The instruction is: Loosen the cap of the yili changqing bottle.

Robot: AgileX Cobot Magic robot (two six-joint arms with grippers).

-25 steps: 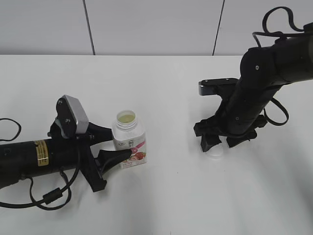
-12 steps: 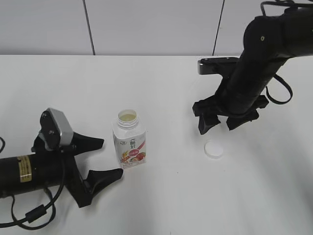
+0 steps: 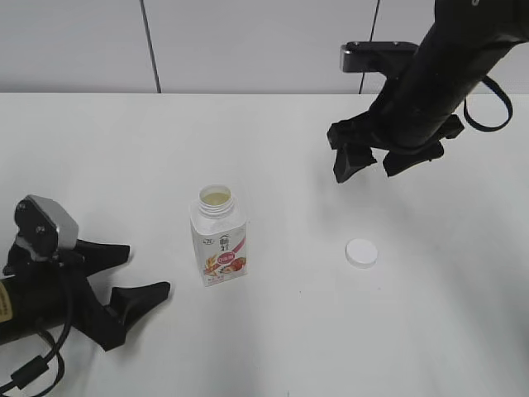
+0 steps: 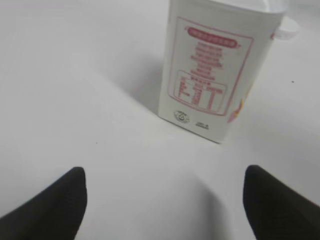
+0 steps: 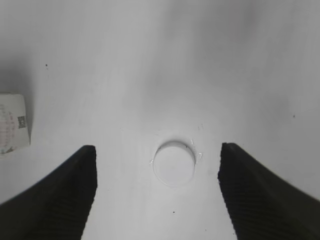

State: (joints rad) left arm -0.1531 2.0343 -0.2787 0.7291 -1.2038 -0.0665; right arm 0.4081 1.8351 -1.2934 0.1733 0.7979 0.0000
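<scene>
1. On the worktop (image 3: 273, 347), the yili changqing bottle (image 3: 220, 238) stands upright with its neck bare; I can see pale liquid down inside the mouth.
2. Off to its right, well apart from it, the cap (image 3: 361, 252) lies flat on the worktop, fully off the threads.
3. My right pincer (image 3: 387, 160) has risen from just over the cap a second ago to hang high above it now, spread wide and holding nothing; my right wrist view shows the cap alone between the two tips.
4. My left pincer (image 3: 131, 273), which clasped the bottle's lower body a second ago, has drawn back to the left; it now sits released and empty, well clear of the bottle, tips pointing toward it.
5. My left wrist view looks at the bottle's printed side panel from low down, with both tips at the bottom corners and bare worktop between.
6. I judge the task done, and more than done: the cap is not merely loosened but removed, the bottle stayed standing when I let go, and both arms are backing away.
</scene>
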